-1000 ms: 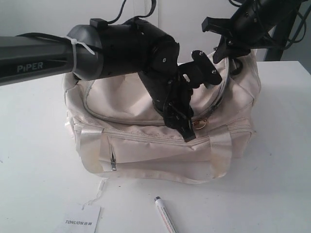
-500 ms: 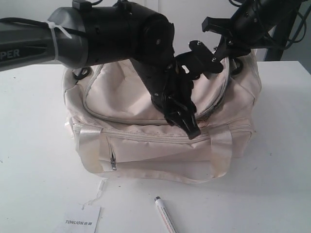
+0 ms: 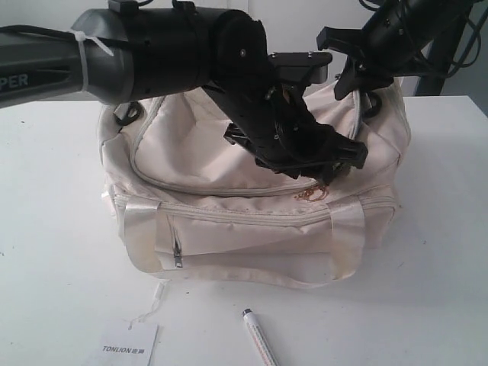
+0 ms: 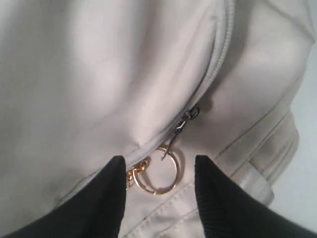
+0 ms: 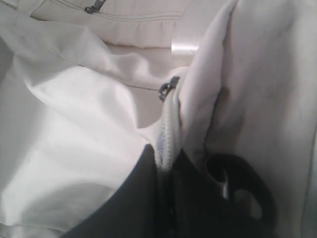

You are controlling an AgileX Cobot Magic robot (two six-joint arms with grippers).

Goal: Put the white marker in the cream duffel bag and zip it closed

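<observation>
sitting on the white table, the cream duffel bag fills the middle of the exterior view, its front pocket toward the camera. the white marker lies on the table in front of the bag, apart from it, dark tip pointing toward the bag, with no gripper near it. a white paper tag printed tonlion lies on the table to the marker's left.

the left arm reaches across the top of the bag, and the left gripper hangs low over the bag's front right part. in the left wrist view its two black fingers stand wide apart, with nothing held. the gold ring pull lies on the fabric in the gap between them, touching neither. a short gold chain runs off the ring toward one finger. the dark zipper slider sits just beyond the ring on the curved top zipper.

the right gripper is at the bag's rear right top. in the right wrist view its jaws are pressed together on the pale zipper tape at the edge of the bag's top flap, pinching that edge. a small dark metal piece sits on the tape just past the grip.
</observation>
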